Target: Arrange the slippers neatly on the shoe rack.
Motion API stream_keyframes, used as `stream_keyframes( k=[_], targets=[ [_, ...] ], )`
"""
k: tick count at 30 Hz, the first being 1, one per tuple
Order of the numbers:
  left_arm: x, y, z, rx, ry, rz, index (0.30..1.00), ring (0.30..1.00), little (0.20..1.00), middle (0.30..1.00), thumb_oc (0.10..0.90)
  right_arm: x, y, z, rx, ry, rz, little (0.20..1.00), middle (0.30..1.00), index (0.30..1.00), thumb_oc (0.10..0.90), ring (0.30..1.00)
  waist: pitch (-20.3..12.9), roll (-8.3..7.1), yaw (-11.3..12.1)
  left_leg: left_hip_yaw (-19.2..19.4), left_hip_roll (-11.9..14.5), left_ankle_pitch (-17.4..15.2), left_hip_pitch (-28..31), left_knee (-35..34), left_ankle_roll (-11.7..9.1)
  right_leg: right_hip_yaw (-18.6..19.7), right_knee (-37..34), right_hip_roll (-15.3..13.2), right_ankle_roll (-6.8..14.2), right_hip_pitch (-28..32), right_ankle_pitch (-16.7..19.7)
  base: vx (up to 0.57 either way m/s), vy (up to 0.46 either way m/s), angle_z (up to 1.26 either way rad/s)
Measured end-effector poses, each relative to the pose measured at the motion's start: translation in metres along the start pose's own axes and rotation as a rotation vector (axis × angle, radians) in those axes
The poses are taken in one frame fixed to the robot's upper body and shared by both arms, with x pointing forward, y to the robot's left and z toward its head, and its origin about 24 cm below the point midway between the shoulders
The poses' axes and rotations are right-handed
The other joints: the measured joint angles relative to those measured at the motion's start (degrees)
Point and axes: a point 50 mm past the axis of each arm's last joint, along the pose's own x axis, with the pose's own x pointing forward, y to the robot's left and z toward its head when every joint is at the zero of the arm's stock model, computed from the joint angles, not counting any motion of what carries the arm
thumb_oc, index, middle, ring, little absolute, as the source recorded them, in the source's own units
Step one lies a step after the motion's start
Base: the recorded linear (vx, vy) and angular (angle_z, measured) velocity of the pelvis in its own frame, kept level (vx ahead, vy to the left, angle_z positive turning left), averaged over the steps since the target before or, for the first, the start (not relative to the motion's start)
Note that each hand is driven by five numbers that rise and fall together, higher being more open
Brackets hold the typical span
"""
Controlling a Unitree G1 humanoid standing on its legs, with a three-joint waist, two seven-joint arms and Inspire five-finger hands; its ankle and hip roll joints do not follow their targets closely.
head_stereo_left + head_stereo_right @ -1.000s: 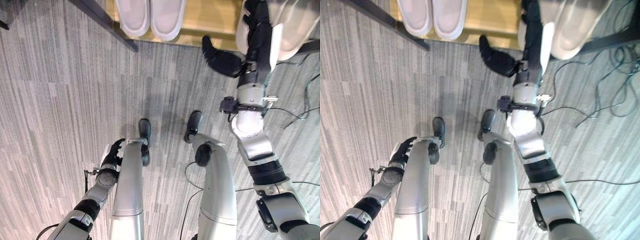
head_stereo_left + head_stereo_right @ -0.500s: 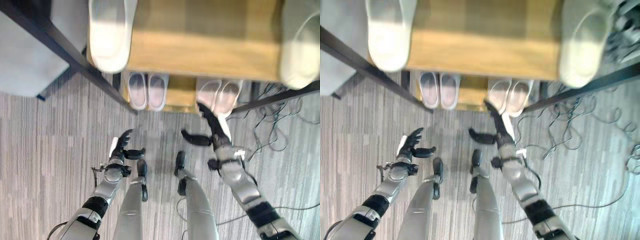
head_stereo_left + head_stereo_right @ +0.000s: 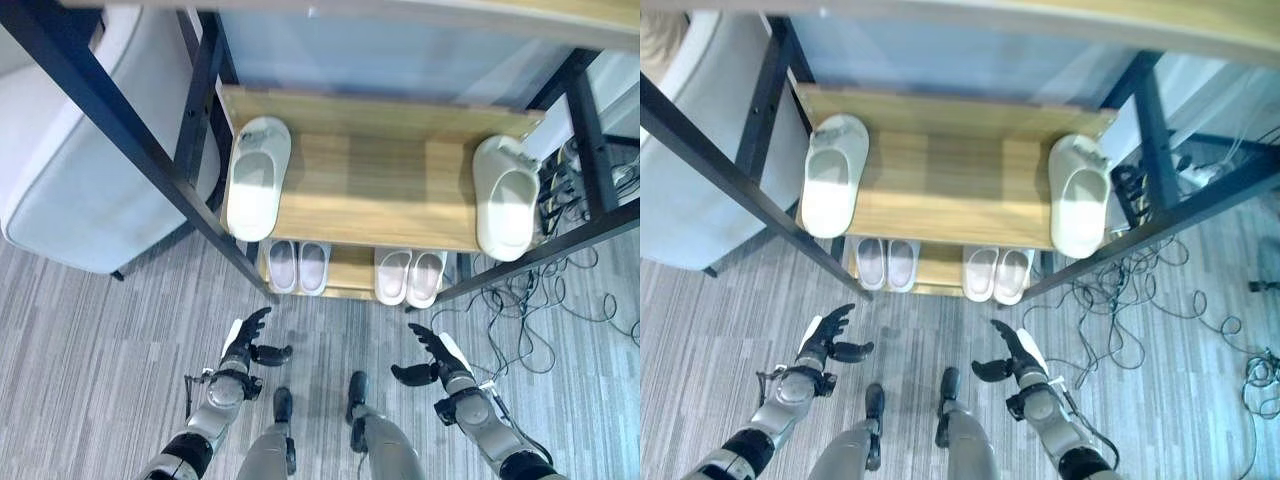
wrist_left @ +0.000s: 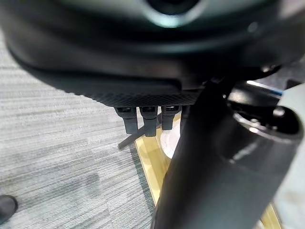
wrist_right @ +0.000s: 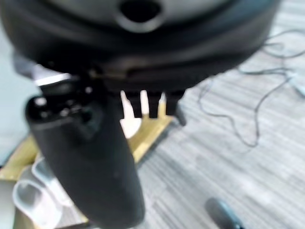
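Left eye view: shoe rack (image 3: 350,115) with wooden shelves and a dark metal frame, seen from above.
Upper shelf (image 3: 380,190): one pale slipper (image 3: 256,176) at left edge, toe toward back edge; another pale slipper (image 3: 505,196) at right edge, well apart from the first.
Lower shelf (image 3: 351,268): pair of slippers (image 3: 297,265) side by side near left end, touching; second pair (image 3: 409,275) near right end, tilted slightly, toes at front edge.
Left robot hand (image 3: 248,340): above grey carpet floor (image 3: 100,350), in front of the rack's left leg; fingers straight and spread, thumb out, holding nothing.
Right robot hand (image 3: 432,357): above floor in front of the rack's right side; fingers spread apart, palm turned inward, empty.
Left wrist view: straight fingers (image 4: 144,119) pointing toward lower shelf edge (image 4: 151,162).
Right wrist view: straight fingers (image 5: 152,106) toward the shelf; slippers (image 5: 35,198) on it.
Beside rack: white armchair at left; tangle of cables (image 3: 545,300) on floor at right.
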Motion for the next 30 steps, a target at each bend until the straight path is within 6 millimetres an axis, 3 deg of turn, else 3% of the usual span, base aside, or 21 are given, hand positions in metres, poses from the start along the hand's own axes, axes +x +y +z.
stream_keyframes(
  k=[1,3,7,12,18,26,30],
  targets=[
    [-0.014,0.006,-0.002,0.094,-0.045,-0.060,0.900,0.900,0.900,0.900,0.800,-0.006,-0.004,-0.017,-0.008,0.067,-0.010,0.900,0.900,0.900,0.800,0.900,0.47,1.23,0.58,-0.65,0.04,0.59,1.93,-1.36,-0.30,-0.79,-1.50,0.61,0.26,2.55,-0.05,0.08,-0.046,0.26],
    [-0.020,0.010,-0.013,0.112,-0.006,-0.071,0.900,0.900,0.900,0.900,0.800,-0.012,-0.005,-0.039,-0.024,0.154,-0.005,0.900,0.900,0.900,0.800,0.900,0.59,2.93,2.46,-0.66,0.59,0.65,5.09,-2.99,-0.37,-1.12,-2.66,1.25,0.46,5.34,-0.22,0.12,-0.091,0.08],
    [-0.025,0.017,-0.022,0.130,0.032,-0.073,0.900,0.900,0.900,0.900,0.800,-0.015,-0.006,-0.053,-0.043,0.224,-0.002,0.900,0.900,0.900,0.800,0.900,0.08,5.66,2.84,-1.15,1.37,1.35,7.69,-4.83,-0.86,-1.98,-4.26,1.81,0.54,8.22,-0.34,0.10,-0.090,0.05],
    [-0.027,0.012,-0.013,0.113,-0.014,-0.113,0.900,0.900,0.900,0.900,0.800,-0.023,-0.001,-0.068,-0.047,0.289,0.012,0.900,0.900,0.900,0.800,0.900,-0.91,7.10,2.69,-1.12,2.39,1.61,11.20,-6.34,-1.20,-2.07,-7.34,3.03,0.36,12.55,0.24,0.08,-0.084,0.00],
    [-0.027,0.003,0.013,0.015,-0.126,-0.147,0.900,0.900,0.900,0.900,0.800,-0.037,0.001,-0.090,-0.060,0.380,0.018,0.900,0.900,0.900,0.800,0.900,-2.86,9.62,2.73,-0.87,2.31,2.52,12.71,-6.35,-2.54,-2.10,-13.34,3.59,0.11,16.90,2.60,0.04,-0.066,0.00],
    [-0.025,-0.006,0.043,-0.149,-0.241,-0.148,0.900,0.900,0.900,0.900,0.800,-0.047,0.004,-0.103,-0.065,0.439,0.030,0.900,0.900,0.900,0.800,0.900,-3.28,10.05,2.31,0.00,2.48,4.63,13.95,-6.38,-5.03,-1.95,-16.28,4.34,-0.53,19.53,3.85,0.03,-0.056,-0.02],
    [-0.026,-0.008,0.060,-0.166,-0.310,-0.164,0.900,0.900,0.900,0.900,0.800,-0.047,0.003,-0.104,-0.046,0.447,0.015,0.900,0.900,0.900,0.800,0.900,-3.28,10.01,2.22,0.09,2.62,5.52,14.39,-6.46,-5.06,-1.83,-16.28,4.54,-0.52,19.92,3.84,0.02,-0.028,-0.02]
  ],
)
